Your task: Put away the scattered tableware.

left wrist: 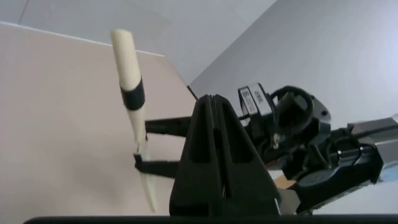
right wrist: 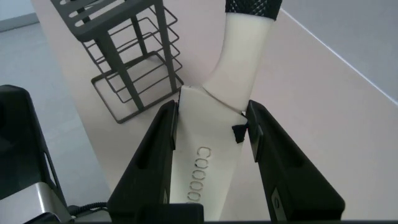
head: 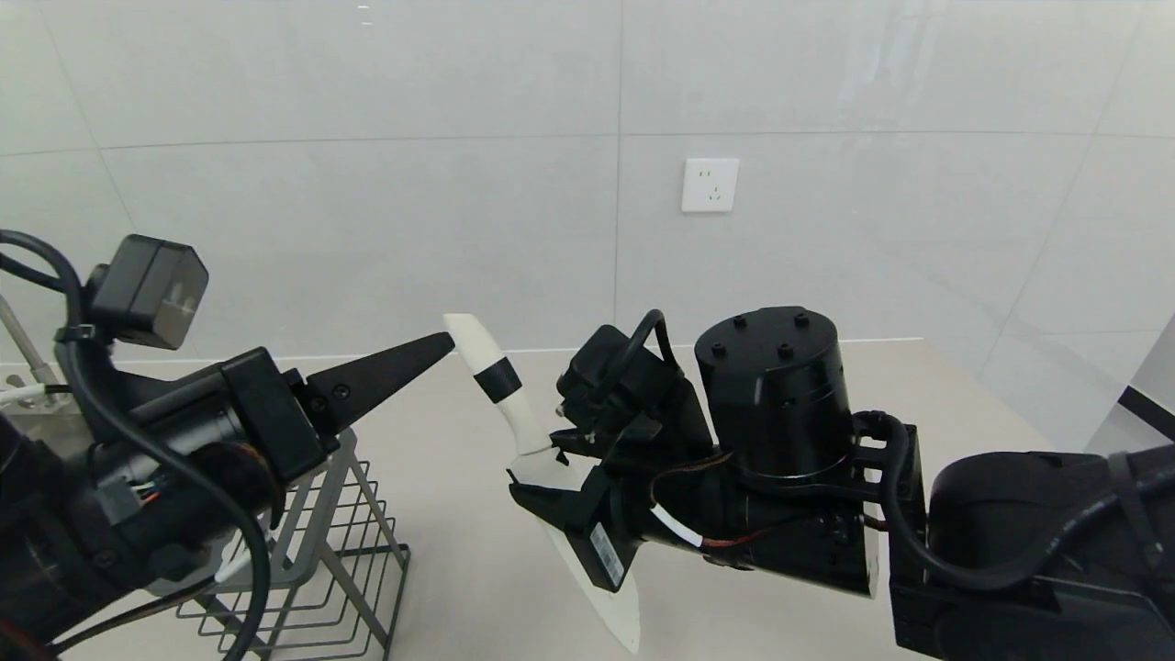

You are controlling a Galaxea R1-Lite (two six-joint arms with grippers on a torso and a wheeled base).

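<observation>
Right pincer (right wrist: 214,118) is clamped on the white knife (head: 514,404) at the blade root: handle above it, tip hanging below over the tabletop (head: 459,514). Left pincer (head: 431,349), fingers pressed together, sits just beside the handle end, with the rack (right wrist: 93,18) below it. I'd grip firm, swing the tip over a rack slot and lower it straight.

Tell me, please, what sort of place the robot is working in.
Probably a kitchen, or a mock-up of one: a countertop against a tiled wall with a socket, a wire utensil rack, and a white knife clamped in the right tool.
</observation>
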